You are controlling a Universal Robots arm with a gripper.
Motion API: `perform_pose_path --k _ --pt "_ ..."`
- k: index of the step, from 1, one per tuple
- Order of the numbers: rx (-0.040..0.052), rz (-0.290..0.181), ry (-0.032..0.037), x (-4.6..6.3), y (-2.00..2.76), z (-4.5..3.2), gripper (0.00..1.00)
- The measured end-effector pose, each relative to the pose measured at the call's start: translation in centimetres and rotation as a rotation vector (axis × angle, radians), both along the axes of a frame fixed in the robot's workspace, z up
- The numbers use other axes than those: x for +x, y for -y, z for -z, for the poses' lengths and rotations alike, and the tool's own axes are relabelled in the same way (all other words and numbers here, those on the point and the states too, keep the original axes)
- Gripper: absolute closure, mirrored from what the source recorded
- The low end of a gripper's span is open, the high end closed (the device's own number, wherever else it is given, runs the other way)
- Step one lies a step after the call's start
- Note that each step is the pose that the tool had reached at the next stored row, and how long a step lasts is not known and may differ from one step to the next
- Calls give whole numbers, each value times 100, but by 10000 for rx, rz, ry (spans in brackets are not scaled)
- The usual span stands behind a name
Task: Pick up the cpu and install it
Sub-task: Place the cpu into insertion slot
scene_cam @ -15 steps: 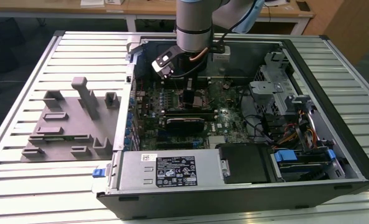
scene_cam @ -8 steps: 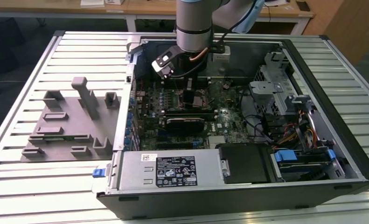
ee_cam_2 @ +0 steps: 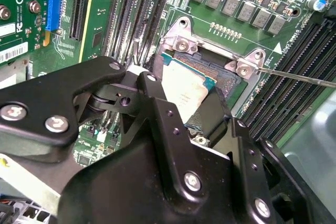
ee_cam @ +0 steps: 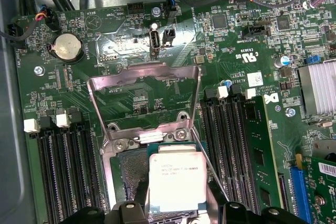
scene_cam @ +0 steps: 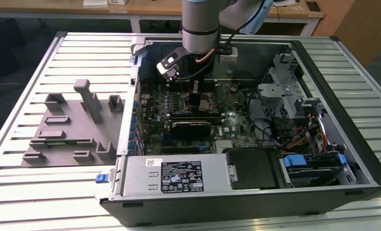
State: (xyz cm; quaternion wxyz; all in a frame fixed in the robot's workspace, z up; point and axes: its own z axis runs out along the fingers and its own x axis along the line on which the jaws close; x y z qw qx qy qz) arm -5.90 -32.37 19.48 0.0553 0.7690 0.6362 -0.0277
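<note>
Exterior view, first pass: found the arm (scene_cam: 200,24) reaching down into the open computer case (scene_cam: 209,209) on the slatted surface (scene_cam: 81,53), above the motherboard (scene_cam: 197,113). Checked both wrist views: saw the pincer (ee_cam_2: 185,103) closed on the cpu (ee_cam: 175,179), fingers (ee_cam_2: 215,116) clamped on opposite edges. Placed the cpu only partly over the socket (ee_cam: 126,166), metal top up, with the load frame (ee_cam: 144,70) swung open beyond it. Read the chip as tilted in the second wrist view, one edge nearer the socket than the other; could not tell whether touching. Judged the step in hand as seating. Judged good seating to need the chip levelled, corners squared to the socket walls, and a straight descent with no sideways drag across the contacts. Flagged bent pins as the main risk.
</note>
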Motion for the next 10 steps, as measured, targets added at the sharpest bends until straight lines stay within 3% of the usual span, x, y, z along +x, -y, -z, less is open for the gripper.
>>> perform_pose_path --k 2,6,10 --pt "33 -2 -1 0 1 -1 48" --pt "193 0 3 0 -1 -4 48" --pt "245 0 6 -1 -2 -18 48"
